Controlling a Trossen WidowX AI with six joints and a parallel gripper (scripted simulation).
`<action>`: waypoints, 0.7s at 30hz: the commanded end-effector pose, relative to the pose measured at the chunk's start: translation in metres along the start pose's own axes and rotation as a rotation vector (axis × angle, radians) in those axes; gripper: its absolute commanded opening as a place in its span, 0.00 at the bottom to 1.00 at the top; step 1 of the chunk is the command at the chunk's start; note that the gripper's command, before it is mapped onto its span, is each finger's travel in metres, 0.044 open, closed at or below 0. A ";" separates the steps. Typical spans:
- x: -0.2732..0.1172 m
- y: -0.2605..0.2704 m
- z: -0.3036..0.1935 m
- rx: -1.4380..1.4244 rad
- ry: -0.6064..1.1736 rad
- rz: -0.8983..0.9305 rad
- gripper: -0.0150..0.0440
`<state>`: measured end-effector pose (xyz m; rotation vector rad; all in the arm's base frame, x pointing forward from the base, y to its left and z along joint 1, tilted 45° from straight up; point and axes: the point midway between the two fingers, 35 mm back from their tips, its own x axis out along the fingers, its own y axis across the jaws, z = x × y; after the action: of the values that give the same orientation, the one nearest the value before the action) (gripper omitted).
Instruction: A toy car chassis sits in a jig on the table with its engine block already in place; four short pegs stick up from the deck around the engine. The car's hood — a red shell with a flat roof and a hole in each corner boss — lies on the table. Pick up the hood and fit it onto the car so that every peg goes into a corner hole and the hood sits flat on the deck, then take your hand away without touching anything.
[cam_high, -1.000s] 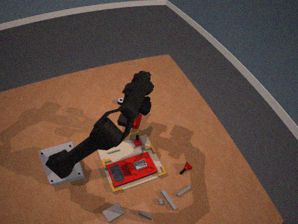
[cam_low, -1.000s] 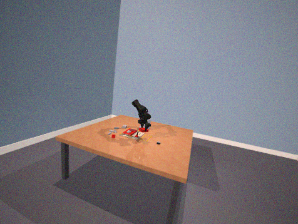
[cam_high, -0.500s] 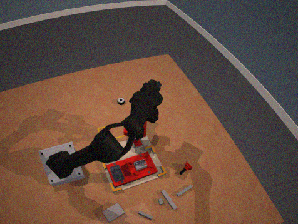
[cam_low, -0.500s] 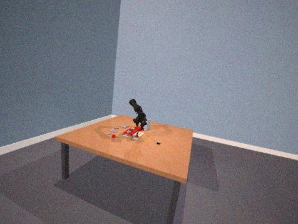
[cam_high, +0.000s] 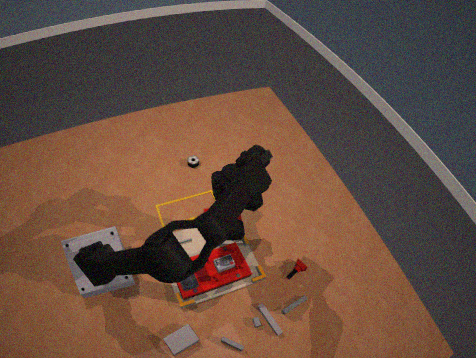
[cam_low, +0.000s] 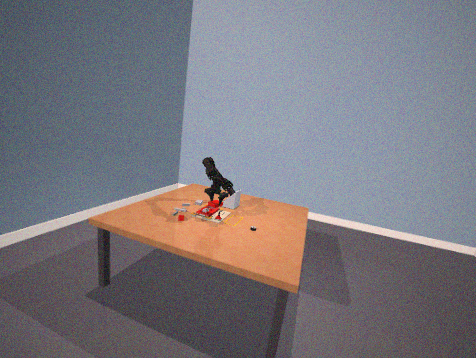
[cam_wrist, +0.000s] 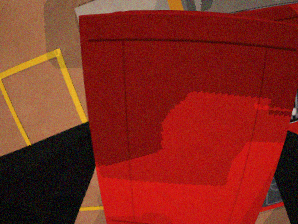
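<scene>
The red hood (cam_low: 215, 203) (cam_wrist: 190, 90) is between the fingers of my gripper (cam_low: 215, 200) (cam_wrist: 187, 135), which is shut on it. In the wrist view its flat roof fills the middle, with a black finger on either side. The hood is above the table beside or partly over the chassis; the exact height and offset are unclear. The red chassis (cam_high: 215, 281) (cam_low: 203, 212) lies in its jig with orange corner brackets (cam_high: 259, 276). The grey engine block (cam_high: 224, 262) sits on its deck. The arm covers part of the chassis in the top view. The pegs and the hood's corner holes cannot be made out.
A yellow outline (cam_high: 159, 215) (cam_wrist: 30, 62) lies beside the jig. A red-and-black piece (cam_high: 299, 267) lies right of it. Grey blocks (cam_high: 181, 339) (cam_high: 270, 319) lie in front. A small wheel (cam_high: 193, 161) (cam_low: 253, 228) lies farther back. The arm's grey base plate (cam_high: 75, 257) is at left.
</scene>
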<state>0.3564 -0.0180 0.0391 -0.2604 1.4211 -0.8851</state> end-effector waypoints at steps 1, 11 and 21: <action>-0.002 -0.014 0.002 -0.042 0.000 0.000 0.25; -0.002 -0.048 0.003 -0.156 0.010 0.004 0.25; -0.002 -0.081 0.001 -0.277 0.017 0.006 0.25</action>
<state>0.3313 -0.0659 0.0861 -0.4321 1.5475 -0.7076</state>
